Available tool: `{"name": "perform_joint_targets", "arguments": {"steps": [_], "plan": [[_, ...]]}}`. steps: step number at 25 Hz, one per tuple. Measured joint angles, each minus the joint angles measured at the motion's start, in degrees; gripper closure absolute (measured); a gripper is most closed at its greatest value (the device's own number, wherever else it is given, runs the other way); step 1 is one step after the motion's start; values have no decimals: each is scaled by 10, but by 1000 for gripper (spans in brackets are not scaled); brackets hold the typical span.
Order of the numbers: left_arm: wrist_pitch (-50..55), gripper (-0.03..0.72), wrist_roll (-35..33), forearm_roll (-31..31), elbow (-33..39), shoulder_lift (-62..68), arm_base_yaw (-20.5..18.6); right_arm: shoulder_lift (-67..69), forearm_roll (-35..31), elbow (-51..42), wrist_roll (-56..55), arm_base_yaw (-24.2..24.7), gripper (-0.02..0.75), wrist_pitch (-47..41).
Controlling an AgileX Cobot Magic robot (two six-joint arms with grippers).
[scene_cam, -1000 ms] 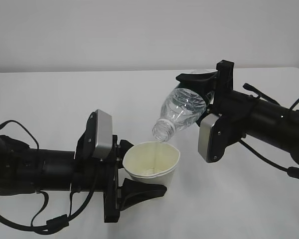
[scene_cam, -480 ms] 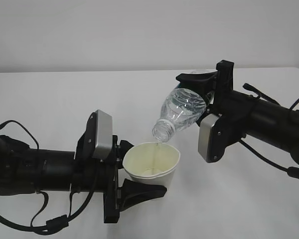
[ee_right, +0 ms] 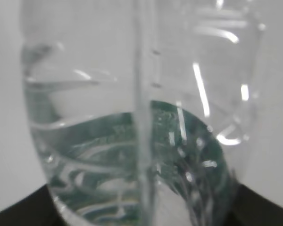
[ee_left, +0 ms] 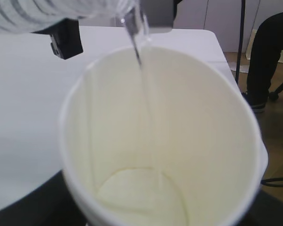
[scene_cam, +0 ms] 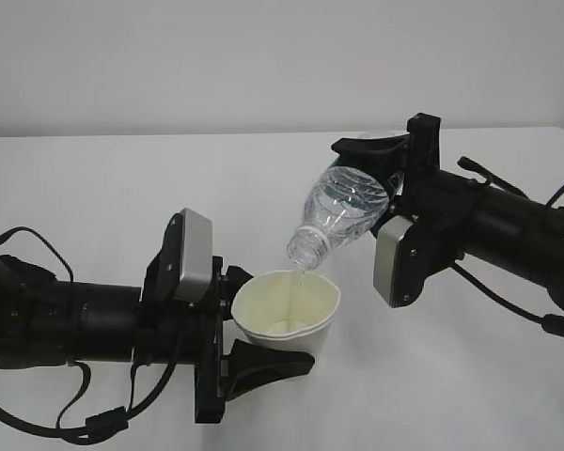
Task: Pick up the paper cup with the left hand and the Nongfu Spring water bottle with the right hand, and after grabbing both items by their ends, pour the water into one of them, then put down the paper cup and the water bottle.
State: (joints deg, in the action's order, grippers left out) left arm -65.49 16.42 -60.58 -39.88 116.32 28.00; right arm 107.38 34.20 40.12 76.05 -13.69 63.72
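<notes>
Fingers first, as you see them from the exterior view: your left hand (scene_cam: 254, 334), a black two-finger gripper with a grey box camera on top, has its jaws closed around the lower part of the small white tapered paper cup (scene_cam: 287, 305), one black finger (scene_cam: 268, 362) showing across the cup's near side. You hold that cup above the white table (scene_cam: 94, 188), tipped a little so its cream inside faces the camera. Your right hand (scene_cam: 387, 180), the matching black gripper with its grey camera box hanging below, grips the bottom end of the small clear ribbed plastic water bottle (scene_cam: 343, 211); the bottle slants down to the left, its open threaded neck just above the cup's far rim. A thin stream of clear water (scene_cam: 299, 274) runs from the neck into the cup. Left wrist view: you look straight into the cup (ee_left: 165, 141); the stream (ee_left: 140, 59) enters at the top and runs down the inner wall to a shallow pool on the bottom. The bottle's ribbed side (ee_left: 33, 14) crosses the upper left corner. Right wrist view: the bottle (ee_right: 137, 113) fills the frame, blurred, with dark green colour showing through the plastic; the fingers themselves are hidden.
</notes>
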Motion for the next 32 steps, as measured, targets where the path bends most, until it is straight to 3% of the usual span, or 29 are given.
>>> {"name": "perform_joint_targets", "arguments": {"steps": [32], "plan": [[0, 217, 22, -10, 0, 0, 0, 0, 0, 1, 3, 0, 323, 1]]}}
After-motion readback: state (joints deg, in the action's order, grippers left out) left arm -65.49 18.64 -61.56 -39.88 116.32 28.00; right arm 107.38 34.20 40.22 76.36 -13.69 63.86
